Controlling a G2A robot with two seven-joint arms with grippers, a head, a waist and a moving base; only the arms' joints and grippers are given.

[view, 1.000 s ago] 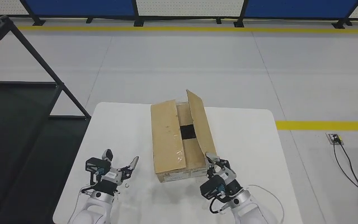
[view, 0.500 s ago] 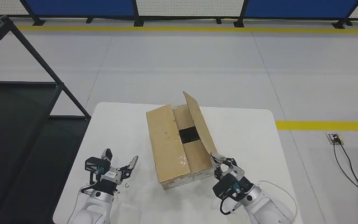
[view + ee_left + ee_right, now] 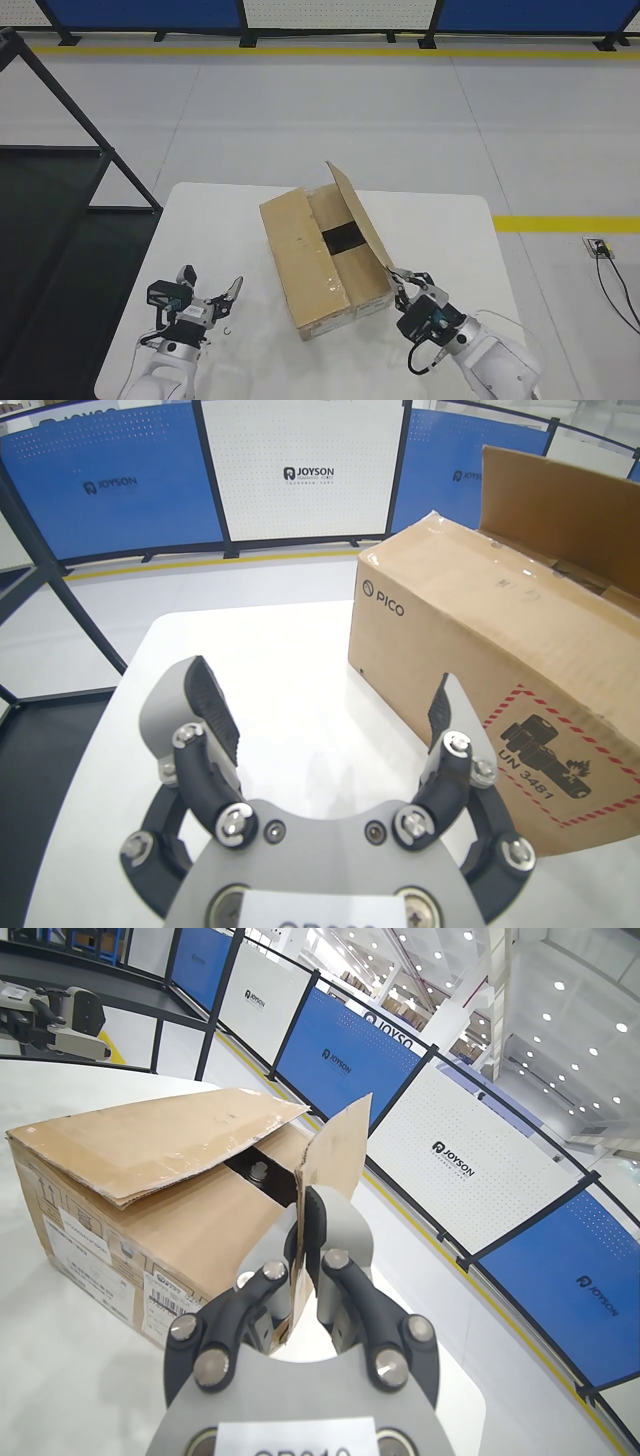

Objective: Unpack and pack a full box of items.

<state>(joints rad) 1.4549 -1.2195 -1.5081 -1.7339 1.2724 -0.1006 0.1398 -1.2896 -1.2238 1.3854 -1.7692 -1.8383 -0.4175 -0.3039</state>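
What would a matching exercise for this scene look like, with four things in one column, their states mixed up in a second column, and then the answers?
Things
1. left gripper
2. right gripper
3. lowered flap
4. table

States
A. lying over the top of the box
B. white, carrying the box
C. open, holding nothing
D. shut on the raised flap

Pairs: 1-C, 2-D, 3-A, 4-B
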